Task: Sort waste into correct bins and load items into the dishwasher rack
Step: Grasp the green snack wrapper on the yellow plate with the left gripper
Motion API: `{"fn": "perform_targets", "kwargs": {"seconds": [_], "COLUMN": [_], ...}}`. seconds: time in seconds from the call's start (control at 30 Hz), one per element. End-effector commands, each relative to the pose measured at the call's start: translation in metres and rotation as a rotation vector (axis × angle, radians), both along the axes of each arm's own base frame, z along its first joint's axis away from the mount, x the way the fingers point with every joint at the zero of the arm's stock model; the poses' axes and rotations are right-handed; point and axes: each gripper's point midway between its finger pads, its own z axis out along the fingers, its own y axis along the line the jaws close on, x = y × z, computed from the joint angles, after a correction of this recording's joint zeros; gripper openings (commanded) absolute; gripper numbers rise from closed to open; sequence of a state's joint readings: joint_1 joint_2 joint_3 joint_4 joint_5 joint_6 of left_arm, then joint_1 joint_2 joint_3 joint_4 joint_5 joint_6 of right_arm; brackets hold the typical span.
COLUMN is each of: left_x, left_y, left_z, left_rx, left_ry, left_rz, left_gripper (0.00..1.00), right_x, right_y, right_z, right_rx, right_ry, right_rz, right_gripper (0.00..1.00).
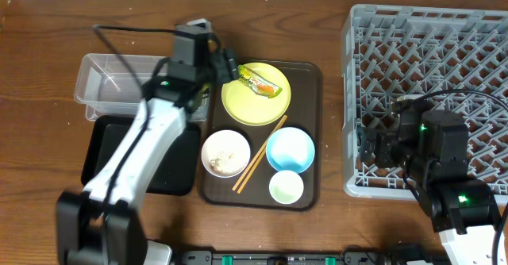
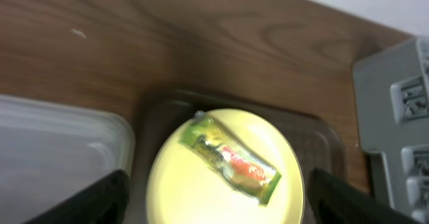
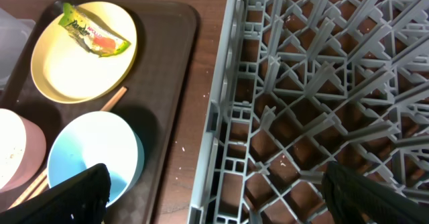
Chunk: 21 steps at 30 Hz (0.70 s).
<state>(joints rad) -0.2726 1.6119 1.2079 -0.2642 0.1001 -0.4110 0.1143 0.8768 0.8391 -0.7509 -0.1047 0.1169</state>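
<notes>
A green-and-orange snack wrapper (image 1: pixel 260 83) lies on the round yellow plate (image 1: pixel 255 102); both show in the left wrist view (image 2: pixel 231 160) (image 2: pixel 201 197). My left gripper (image 1: pixel 226 67) (image 2: pixel 218 207) is open and empty, above the plate's left edge. The white bowl (image 1: pixel 225 153) holds pale crumbs. The light blue bowl (image 1: pixel 290 150) (image 3: pixel 94 153), green cup (image 1: pixel 286 187) and chopsticks (image 1: pixel 259 154) lie beside it. My right gripper (image 1: pixel 369 150) (image 3: pixel 224 197) is open over the left wall of the grey dishwasher rack (image 1: pixel 429 43) (image 3: pixel 322 83). I see no white scrap.
The dishes sit on a dark brown serving tray (image 1: pixel 311 82). A clear plastic tub (image 1: pixel 103 78) stands at the left, with a glossy black tray (image 1: pixel 99 142) in front of it, partly under my left arm. Bare wood shows between the brown tray and the rack.
</notes>
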Motion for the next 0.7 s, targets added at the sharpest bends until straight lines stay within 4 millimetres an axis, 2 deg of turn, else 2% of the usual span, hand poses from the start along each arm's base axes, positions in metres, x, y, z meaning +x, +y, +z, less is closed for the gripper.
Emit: {"fn": "perform_targets", "kwargs": {"seconds": [0.0,0.23,0.53,0.67], "left_x": [0.013,0.025,0.038,0.039], "left_y": [-0.025,-0.043,-0.061,-0.057], "left_z": [-0.026,-0.07,-0.105,-0.122], "left_rx": [-0.098,-0.107,-0.096,-0.079], "left_ry": [0.05,0.094,0.08,0.098], "left_rz": [0.008,0.018,0.002,0.076], "left_gripper": [0.89,0.89,0.87,0.85], "right_x": [0.002,0.002,0.002,0.002], "right_y": [0.0,0.0,0.0,0.0], "right_z": [0.01,0.009,0.009,0.009], "right_rx": [-0.001,-0.001,-0.001,-0.001], "right_ry": [-0.024,-0.023,-0.023,-0.023], "right_rz": [0.006,0.006,0.006,0.006], "right_gripper": [0.99,0.99,0.99,0.99]}}
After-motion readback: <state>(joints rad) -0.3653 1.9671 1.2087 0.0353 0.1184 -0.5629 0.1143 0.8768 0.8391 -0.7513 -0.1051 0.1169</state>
